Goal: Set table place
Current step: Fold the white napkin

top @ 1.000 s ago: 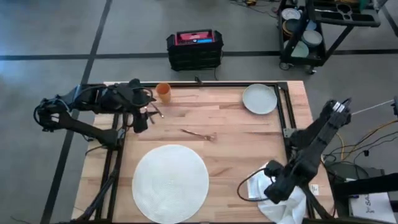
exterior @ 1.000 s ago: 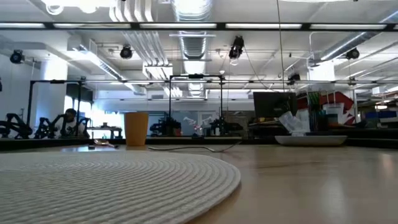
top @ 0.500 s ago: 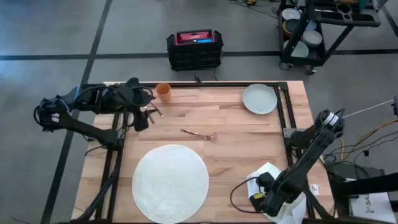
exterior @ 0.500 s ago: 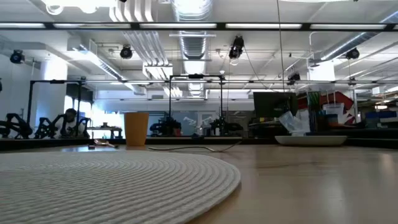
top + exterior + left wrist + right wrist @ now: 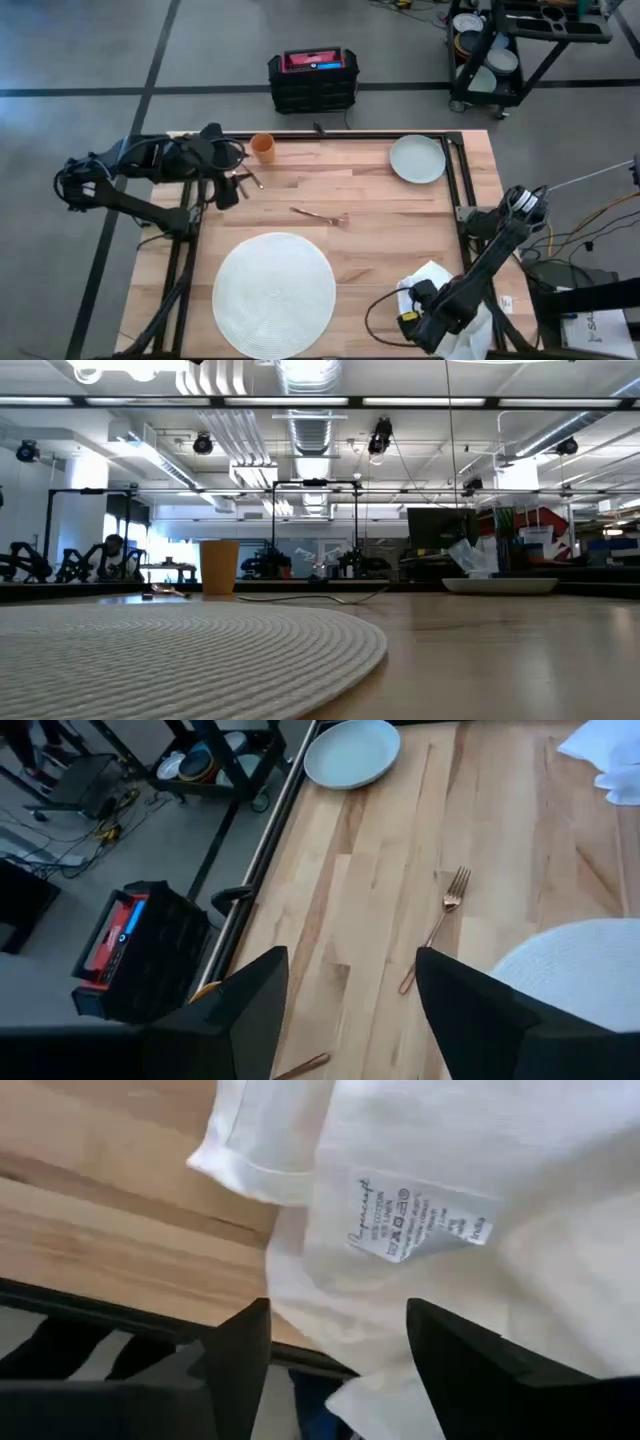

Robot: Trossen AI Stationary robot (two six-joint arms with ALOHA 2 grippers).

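Observation:
The place, a large round white mat (image 5: 275, 293), lies at the table's near middle and fills the low view's foreground (image 5: 180, 650). A pale plate (image 5: 417, 158) sits at the far right, an orange cup (image 5: 263, 148) at the far left, and a copper fork (image 5: 320, 214) lies mid-table. A white napkin (image 5: 447, 300) with a sewn label (image 5: 410, 1220) lies at the near right corner, partly over the table's edge. My right gripper (image 5: 338, 1315) is open above it. My left gripper (image 5: 350, 960) is open at the far left, near the cup.
A second copper utensil (image 5: 247, 179) lies beside my left gripper. The black frame rail (image 5: 455, 175) runs along the table's sides. A black and red case (image 5: 312, 78) and a cart (image 5: 500, 50) stand on the floor beyond the far edge.
My right gripper has moved toward the table's near edge and a little to the left, ending over the napkin's near part. The napkin, the mat and the other things lie where they were.

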